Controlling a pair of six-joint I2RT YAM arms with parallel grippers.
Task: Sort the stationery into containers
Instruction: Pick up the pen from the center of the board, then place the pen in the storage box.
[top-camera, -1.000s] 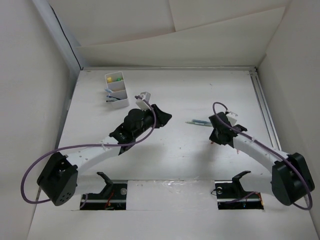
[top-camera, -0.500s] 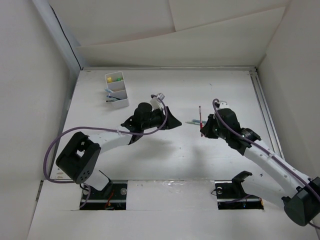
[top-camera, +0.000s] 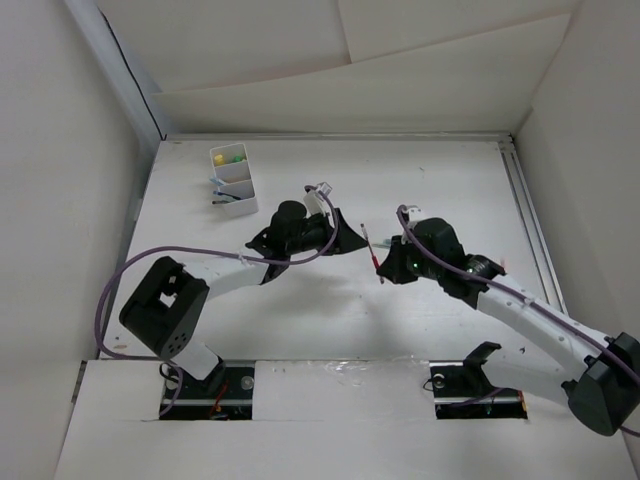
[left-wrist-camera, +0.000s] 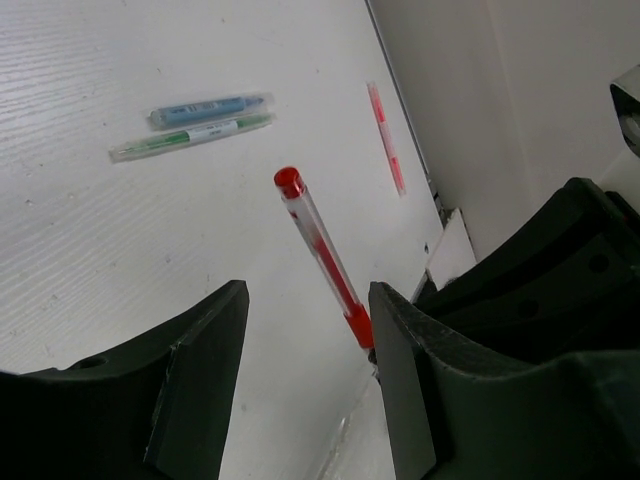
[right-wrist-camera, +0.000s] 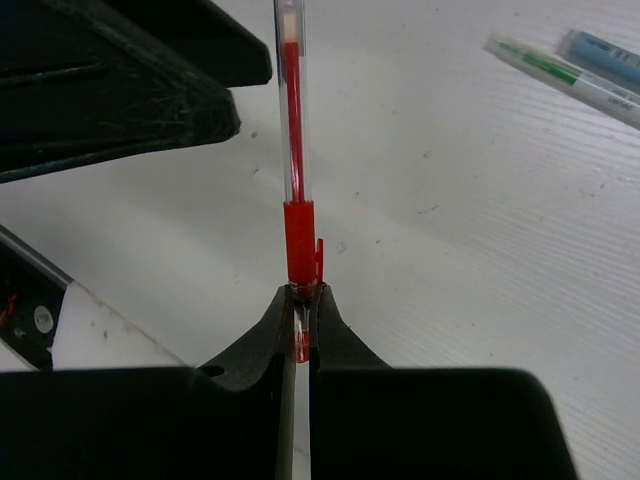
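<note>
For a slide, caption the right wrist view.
Right gripper pinches red pen by its end; green pen and blue pen behind.

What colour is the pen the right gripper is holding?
The pen is red: clear barrel, red cap and refill. Best in the right wrist view.

The right pincer (right-wrist-camera: 298, 300) has brought the red pen (left-wrist-camera: 325, 258) across to the opening left pincer (left-wrist-camera: 308, 295).
</note>
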